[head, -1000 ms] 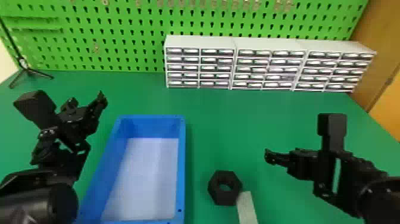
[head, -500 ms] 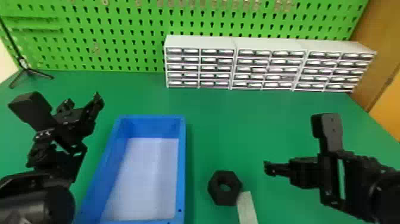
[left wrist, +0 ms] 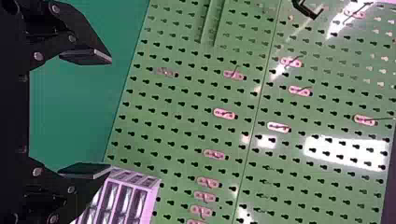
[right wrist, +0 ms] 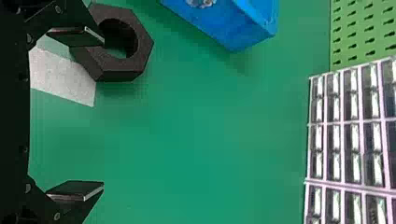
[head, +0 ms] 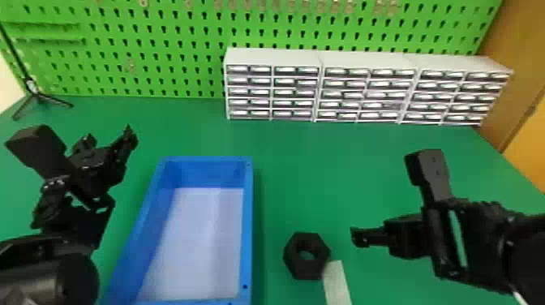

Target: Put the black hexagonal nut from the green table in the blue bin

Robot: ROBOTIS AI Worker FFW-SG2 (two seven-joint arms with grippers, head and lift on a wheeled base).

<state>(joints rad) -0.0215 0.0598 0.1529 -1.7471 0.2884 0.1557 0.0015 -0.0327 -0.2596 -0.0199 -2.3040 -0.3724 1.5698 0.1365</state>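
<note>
The black hexagonal nut [head: 306,256] lies flat on the green table [head: 324,170], right of the blue bin [head: 247,227], touching a pale strip. My right gripper [head: 359,237] is to the right of the nut. In the right wrist view my right gripper [right wrist: 102,112] is wide open with nothing between its fingers; one finger overlaps the view of the nut [right wrist: 142,46]. My left gripper [head: 109,142] is held left of the bin. In the left wrist view my left gripper [left wrist: 109,114] is open and holds nothing, facing the pegboard.
White drawer cabinets [head: 365,89] stand along the back in front of the green pegboard [head: 162,52]. A small black tripod [head: 36,96] is at the far left. The pale strip [head: 337,282] extends toward the front edge.
The right arm has shifted slightly, its wrist camera housing tilting a little to the left. The left gripper has moved slightly left. Nut and bin have stayed in place.
</note>
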